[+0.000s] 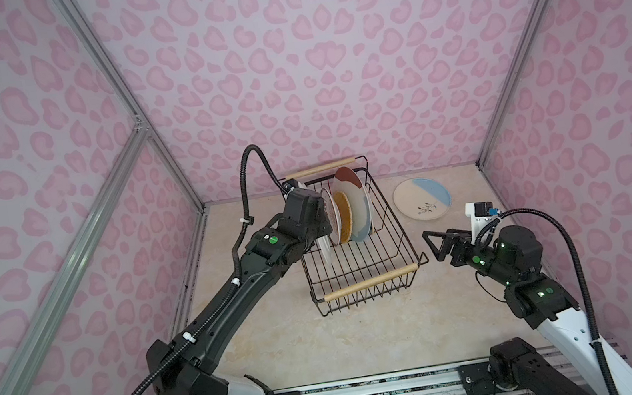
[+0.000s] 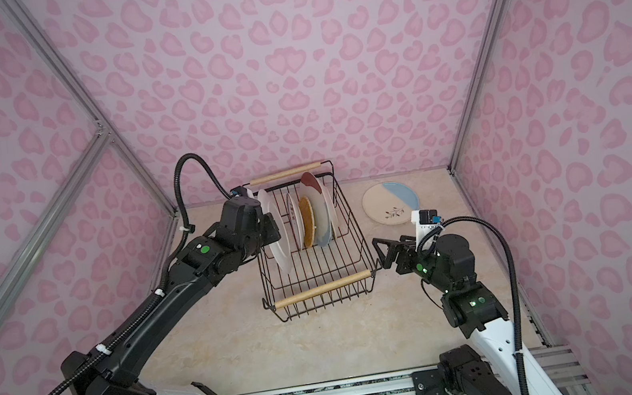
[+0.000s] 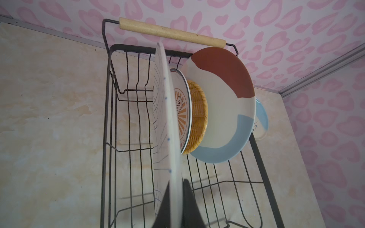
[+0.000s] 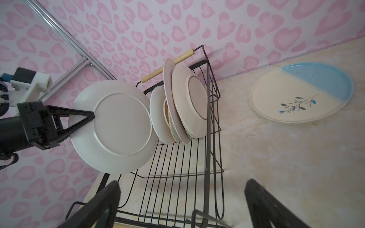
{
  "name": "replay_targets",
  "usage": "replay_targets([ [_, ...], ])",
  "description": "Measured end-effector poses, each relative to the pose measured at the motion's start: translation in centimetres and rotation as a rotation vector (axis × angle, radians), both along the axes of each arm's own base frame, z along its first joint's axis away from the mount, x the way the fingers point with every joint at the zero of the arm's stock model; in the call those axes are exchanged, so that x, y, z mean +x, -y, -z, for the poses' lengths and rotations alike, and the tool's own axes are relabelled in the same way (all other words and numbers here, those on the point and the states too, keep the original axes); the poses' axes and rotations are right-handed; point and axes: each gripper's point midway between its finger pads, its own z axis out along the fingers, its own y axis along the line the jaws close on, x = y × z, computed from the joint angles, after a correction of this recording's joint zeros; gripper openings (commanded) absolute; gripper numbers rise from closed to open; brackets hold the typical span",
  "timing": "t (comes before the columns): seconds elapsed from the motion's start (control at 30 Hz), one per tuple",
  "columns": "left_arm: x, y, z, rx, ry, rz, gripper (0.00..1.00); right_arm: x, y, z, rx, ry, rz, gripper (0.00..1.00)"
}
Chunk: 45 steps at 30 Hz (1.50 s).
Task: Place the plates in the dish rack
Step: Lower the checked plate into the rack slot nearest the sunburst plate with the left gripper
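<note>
Over the left side of the dish rack [image 2: 322, 288], the left pincer [image 3: 177, 189] is clamped on the edge of the blue-gridded plate [image 2: 274, 229] and holds it upright on edge, its pale back turned away from the arm. Whether the plate's lower edge touches the rack's wires cannot be told. The left arm reaches in a long diagonal up to the rack's left wall, with its wrist tipped downward at the plate.

Further right inside the rack, other plates stand on edge: the orange sunburst plate [image 3: 182, 110], the yellow woven-look plate [image 3: 197, 118] and the large colour-blocked plate [image 3: 223, 110]. One more [image 4: 189, 102] leans against the right wall.

Just beside the rack's near right corner, the right pincer [image 2: 395, 248] hangs with its jaws wide apart, gripping nothing. Its arm is folded, elbow low, the pincer pointing at the rack.

Right of the rack, toward its far end, the cream-and-blue plate [image 1: 421, 198] lies flat on the tabletop [image 1: 283, 337].
</note>
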Motion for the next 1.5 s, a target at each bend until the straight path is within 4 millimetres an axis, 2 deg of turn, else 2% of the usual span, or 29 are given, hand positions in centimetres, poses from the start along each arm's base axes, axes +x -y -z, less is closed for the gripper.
replay_targets([
  [0.43,3.4,1.2,2.5,0.033,-0.042,-0.023,0.04,0.0,0.0,0.4,-0.05,0.049,-0.015,0.98],
  [0.77,5.0,1.3,4.5,0.064,-0.067,-0.04,0.04,-0.3,0.1,0.8,-0.054,0.061,-0.016,0.98],
  [1.5,8.0,2.0,5.7,0.078,-0.054,-0.057,0.03,-0.1,0.1,2.0,-0.056,0.054,-0.012,0.98],
])
